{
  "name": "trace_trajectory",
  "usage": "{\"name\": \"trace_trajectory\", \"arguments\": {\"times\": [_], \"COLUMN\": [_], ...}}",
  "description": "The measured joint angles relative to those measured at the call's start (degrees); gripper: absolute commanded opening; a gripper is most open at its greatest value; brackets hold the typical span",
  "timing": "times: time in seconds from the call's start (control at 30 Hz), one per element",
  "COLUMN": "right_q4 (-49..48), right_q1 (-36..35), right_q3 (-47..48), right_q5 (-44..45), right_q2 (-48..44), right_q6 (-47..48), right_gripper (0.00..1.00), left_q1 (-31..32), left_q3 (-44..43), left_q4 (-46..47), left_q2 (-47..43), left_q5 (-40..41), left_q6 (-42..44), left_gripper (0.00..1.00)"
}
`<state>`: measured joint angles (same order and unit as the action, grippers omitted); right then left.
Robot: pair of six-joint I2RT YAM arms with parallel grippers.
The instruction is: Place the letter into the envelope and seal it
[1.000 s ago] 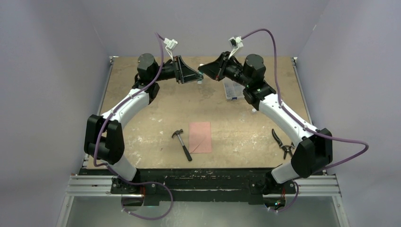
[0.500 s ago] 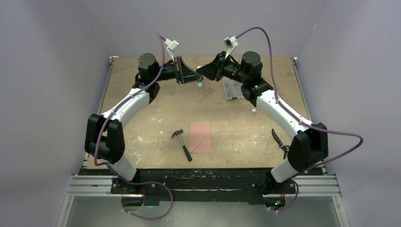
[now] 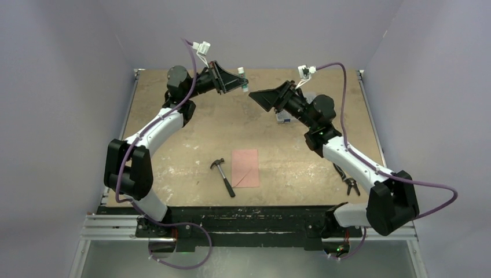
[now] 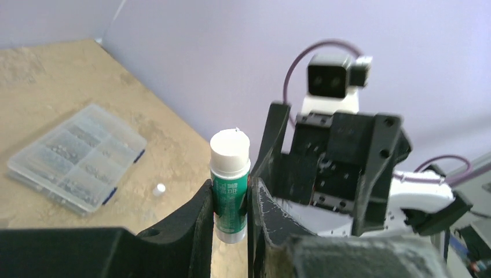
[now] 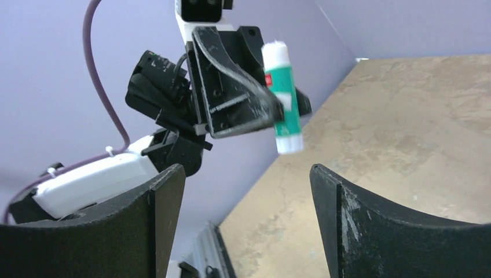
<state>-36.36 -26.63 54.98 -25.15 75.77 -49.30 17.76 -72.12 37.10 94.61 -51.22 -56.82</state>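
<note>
Holding the glue stick (image 4: 230,174) clenched shallowly in my left gripper (image 4: 231,200) at 12 o'clock, right gripper (image 5: 246,174) released, I risk it slipping before reaching the envelope (image 3: 245,168) lying at 6 o'clock.

flat salmon-pink envelope (image 3: 245,168) beside hammer (image 3: 223,175), diagonal edge showing

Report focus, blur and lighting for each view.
Top external: evenly lit, sharp, no glare on the table. Left wrist: glue stick crisp in the left tool, the tool's near body soft. Right wrist: glue stick's ends smeared, table behind hazy.
</note>
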Motion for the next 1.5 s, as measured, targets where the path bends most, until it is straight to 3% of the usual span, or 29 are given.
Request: {"name": "trace_trajectory", "arguments": {"times": [0.1, 0.2, 0.3, 0.47, 0.6, 0.77, 0.97, 1.1, 1.3, 1.4, 1.5], "right_q4": [-5.5, -9.7, -13.3, -18.3, -21.3, -25.3, -26.9, -25.4, -21.6, -18.8, -14.0], "right_q1": [0.0, -0.3, -0.5, -0.7, -0.7, -0.7, -0.9, -0.9, -0.9, -1.0, -1.2], "right_q3": [-2.3, -2.4, -2.4, -2.2, -1.9, -1.6, -1.3, 0.8, 3.3, 4.7, 6.6], "right_q5": [0.8, 2.0, 2.3, 3.1, 3.1, 2.5, 1.8, 1.9, 2.0, 2.2, 3.7], "right_q2": [1.1, 3.5, 5.3, 8.2, 9.6, 9.8, 9.8, 10.3, 11.3, 11.5, 11.4], "right_q6": [-5.7, -11.0, -14.8, -19.9, -21.9, -21.7, -21.6, -21.3, -19.0, -14.9, -6.5], "right_gripper": [0.73, 0.6, 0.52, 0.47, 0.52, 0.56, 0.47, 0.36, 0.09, 0.04, 0.02], "left_q1": [0.3, 1.2, 2.6, 3.6, 3.6, 3.6, 3.6, 3.6, 3.5, 3.2, 3.1], "left_q3": [0.2, 1.1, 1.7, 1.7, 2.6, 3.5, 3.5, 3.7, 4.5, 4.2, 1.4], "left_q4": [3.6, 5.6, 7.6, 10.1, 10.6, 10.7, 11.6, 13.1, 14.5, 12.5, 4.6], "left_q2": [-0.4, -1.8, -3.3, -4.2, -4.7, -4.7, -4.7, -4.7, -4.8, -4.8, -4.7], "left_q5": [4.1, 7.2, 9.5, 11.5, 12.9, 13.9, 14.2, 14.3, 15.2, 16.2, 17.9], "left_q6": [-3.0, -4.9, -6.6, -8.4, -9.0, -9.7, -10.3, -11.4, -11.9, -12.4, -11.0], "left_gripper": [0.0, 0.0, 0.0, 0.0, 0.0, 0.0, 0.0, 0.0, 0.0, 0.0, 0.0]}}
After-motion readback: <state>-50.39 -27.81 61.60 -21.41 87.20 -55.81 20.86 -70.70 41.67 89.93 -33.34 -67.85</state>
